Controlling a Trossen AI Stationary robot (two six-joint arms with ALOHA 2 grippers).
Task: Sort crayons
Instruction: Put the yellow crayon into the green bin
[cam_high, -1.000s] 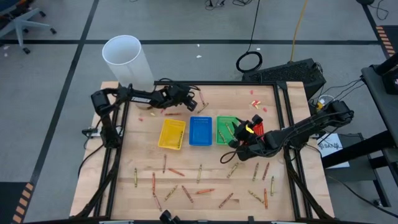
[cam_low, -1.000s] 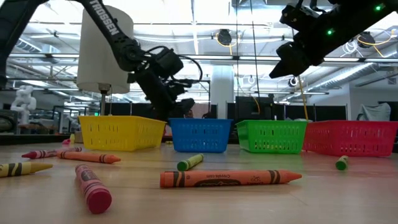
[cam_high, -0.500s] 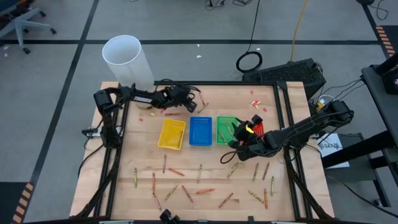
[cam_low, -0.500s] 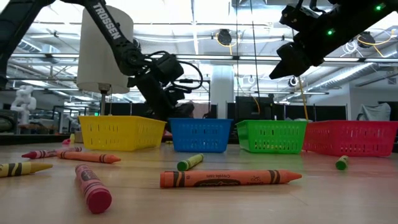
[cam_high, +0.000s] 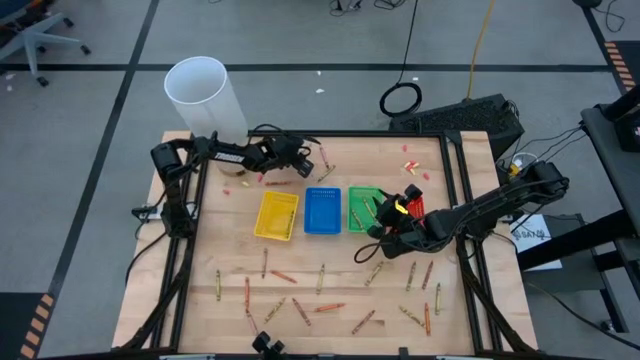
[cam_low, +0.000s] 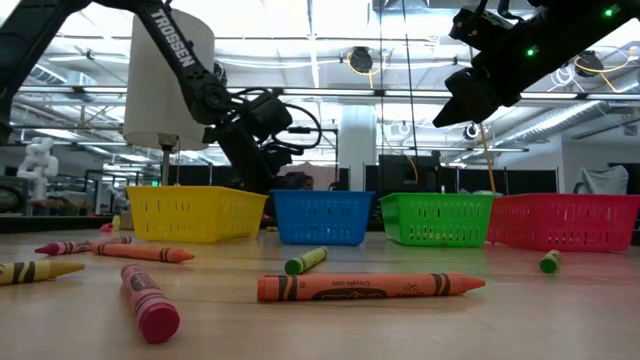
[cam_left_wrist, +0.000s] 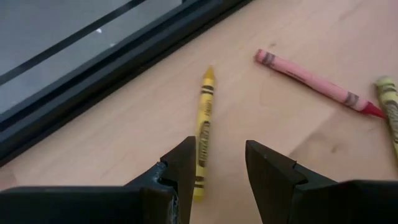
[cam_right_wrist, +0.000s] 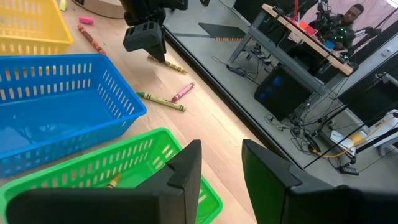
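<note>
1. A yellow crayon (cam_left_wrist: 203, 127) is seen lying flat on the wooden table (cam_high: 350, 290) at its far edge, beyond the blue tray (cam_high: 322, 210) and close beside the dark table frame (cam_left_wrist: 93, 81).
2. In the left wrist view its long axis runs roughly straight ahead from the left gripper (cam_left_wrist: 221, 165), the pointed tip directed away from the gripper and the blunt end lying at the inner side of one finger, so the crayon sits off-centre in the gap rather than midway.
3. The left gripper is held low over this spot with its fingers parted to a moderate gap, and nothing is held between them.
4. A pink-red crayon (cam_left_wrist: 317, 84) and an olive crayon (cam_left_wrist: 392, 106) lie a little apart from the yellow one, outside the fingers' gap.
5. It is judged that the left arm is far the nearer to this crayon; a small sideways shift would be needed to centre it before closing across its long axis.
6. The right gripper (cam_right_wrist: 221, 168) is held above the green tray (cam_right_wrist: 124, 168), its fingers partly open and empty.
7. Most of the remaining crayons (cam_high: 330, 295) are scattered across the near half of the table; the yellow tray (cam_high: 276, 215) and red tray (cam_low: 565, 220) stand in the same row.
</note>
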